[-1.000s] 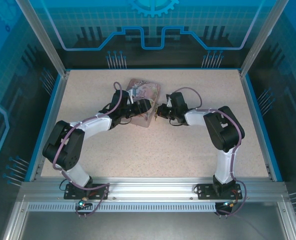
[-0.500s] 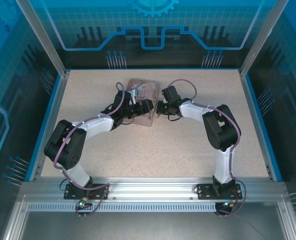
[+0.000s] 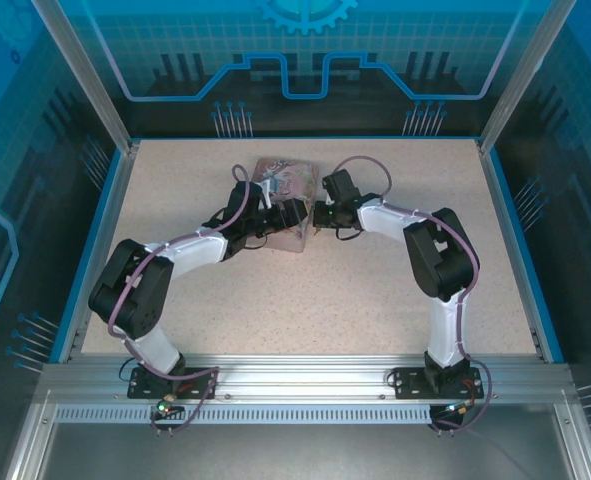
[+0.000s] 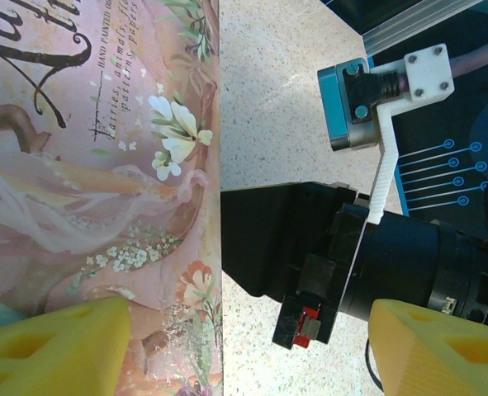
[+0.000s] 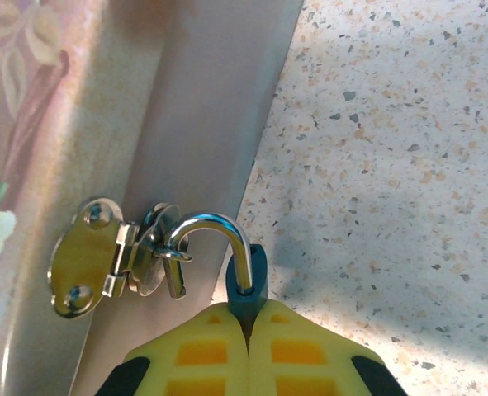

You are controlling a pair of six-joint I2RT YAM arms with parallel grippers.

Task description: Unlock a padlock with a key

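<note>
The padlock (image 5: pixel 250 272) has a dark teal body, pinched between the yellow fingers of my right gripper (image 5: pixel 248 320), which is shut on it. Its silvery shackle (image 5: pixel 220 223) curves left and hooks through the ring of the brass clasp (image 5: pixel 87 268) on the side of the pink tin (image 5: pixel 54 115). My left gripper (image 4: pixel 248 334) is open, one yellow finger (image 4: pixel 54 342) over the tin's lid (image 4: pixel 87 165) and the other beyond its edge. From above, both grippers meet at the tin's (image 3: pixel 290 180) near right side. The key is out of view.
The right arm's black wrist body (image 4: pixel 293 239) lies right beside the tin, between my left fingers. Speckled beige tabletop (image 3: pixel 375 290) extends around the tin. Blue walls and aluminium posts (image 3: pixel 85 80) enclose the table.
The right gripper has barely moved, up against the tin's side. The left arm has shifted only slightly.
</note>
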